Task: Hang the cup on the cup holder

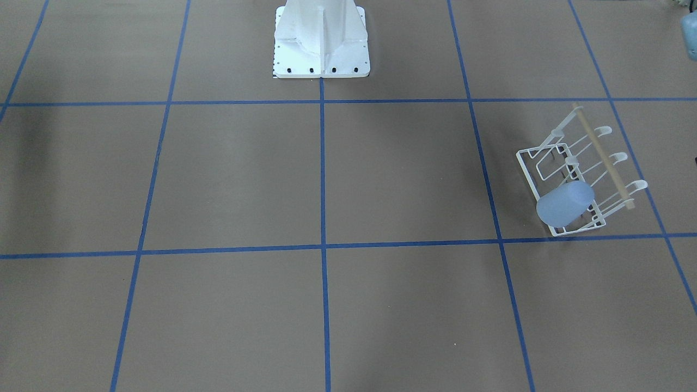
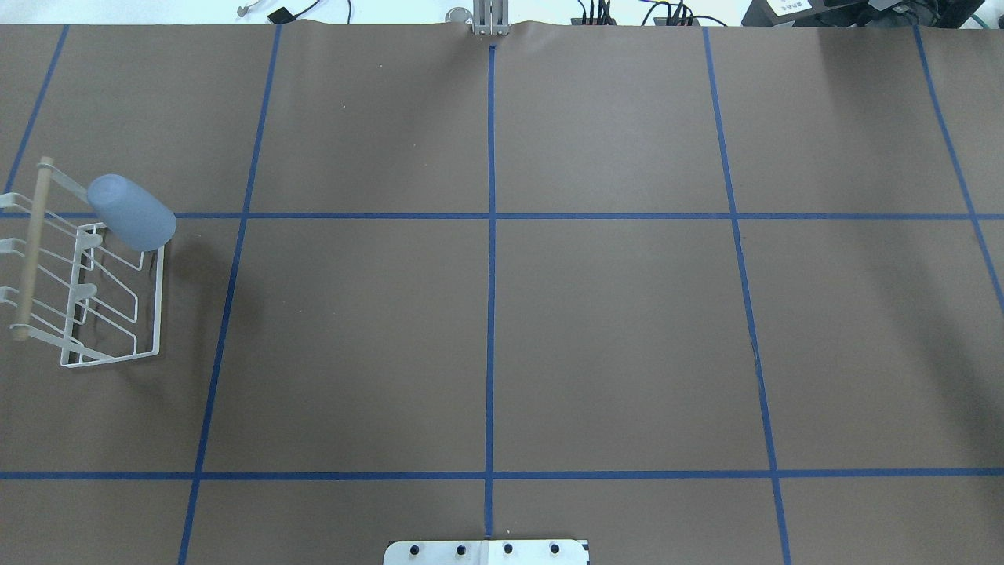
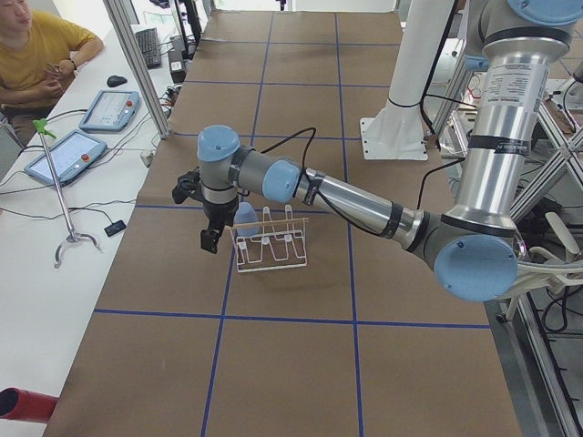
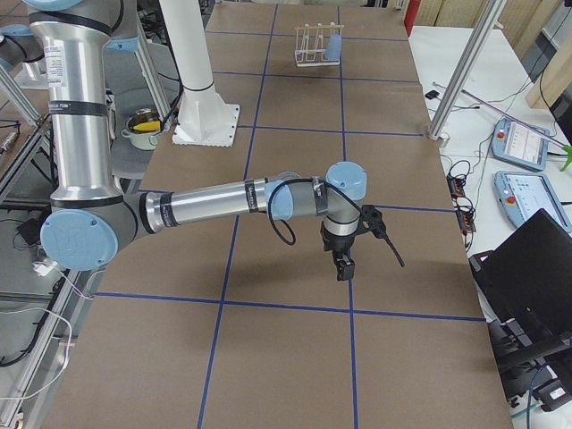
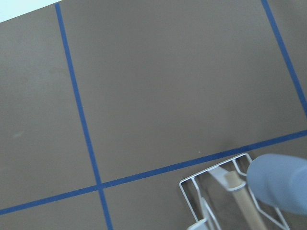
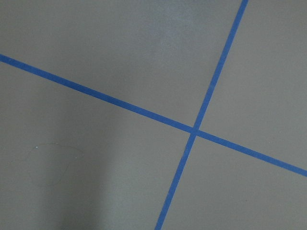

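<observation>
The pale blue cup (image 2: 132, 212) sits mouth-down over a slanted prong at one end of the white wire cup holder (image 2: 161, 298), on the table's left side. Both also show in the front-facing view, cup (image 1: 563, 204) and cup holder (image 1: 526, 173), and in the left wrist view, cup (image 5: 280, 182). My left gripper (image 3: 210, 244) shows only in the exterior left view, hanging just beside the cup (image 3: 245, 218); I cannot tell if it is open or shut. My right gripper (image 4: 342, 268) shows only in the exterior right view, low over bare table far from the rack; its state is unclear.
The robot's white base (image 2: 486, 552) stands at the table's near edge. The brown table carries a grid of blue tape lines. A seated operator (image 3: 36, 55), tablets and a metal stand are on the white bench beside the table. A laptop (image 4: 536, 268) is at the other end.
</observation>
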`<state>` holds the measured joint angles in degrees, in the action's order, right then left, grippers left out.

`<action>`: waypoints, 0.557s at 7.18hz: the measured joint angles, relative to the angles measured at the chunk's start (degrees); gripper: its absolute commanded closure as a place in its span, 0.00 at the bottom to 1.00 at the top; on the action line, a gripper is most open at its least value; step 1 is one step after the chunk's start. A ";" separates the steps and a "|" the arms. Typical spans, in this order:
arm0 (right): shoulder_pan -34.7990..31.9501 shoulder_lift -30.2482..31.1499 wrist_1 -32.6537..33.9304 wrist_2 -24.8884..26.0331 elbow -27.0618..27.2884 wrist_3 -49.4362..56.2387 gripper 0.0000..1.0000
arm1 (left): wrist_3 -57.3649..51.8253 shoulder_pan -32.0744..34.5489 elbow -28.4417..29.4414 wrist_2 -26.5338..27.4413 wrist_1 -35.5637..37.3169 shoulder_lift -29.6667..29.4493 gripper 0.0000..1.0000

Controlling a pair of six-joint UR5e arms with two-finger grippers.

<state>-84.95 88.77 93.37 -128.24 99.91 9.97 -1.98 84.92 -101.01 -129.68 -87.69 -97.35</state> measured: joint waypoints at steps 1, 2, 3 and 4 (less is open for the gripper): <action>-1.95 0.76 0.14 -0.63 -0.02 -0.02 0.00 | -2.60 3.09 1.32 -1.34 -0.21 1.87 0.01; -4.25 1.90 0.18 -1.14 -0.03 -0.03 0.00 | -3.73 5.11 2.04 -1.86 -0.59 3.92 0.01; -6.21 3.19 0.17 -1.39 -0.01 -0.13 0.00 | -4.15 6.29 2.49 -2.13 -0.82 5.79 0.01; -7.37 4.38 0.12 -1.82 0.06 -0.75 0.00 | -4.23 6.95 2.40 -2.39 -1.01 7.30 0.01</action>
<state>-92.31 93.15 93.48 -130.07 99.97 9.22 -6.21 91.87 -98.61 -132.07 -88.70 -90.05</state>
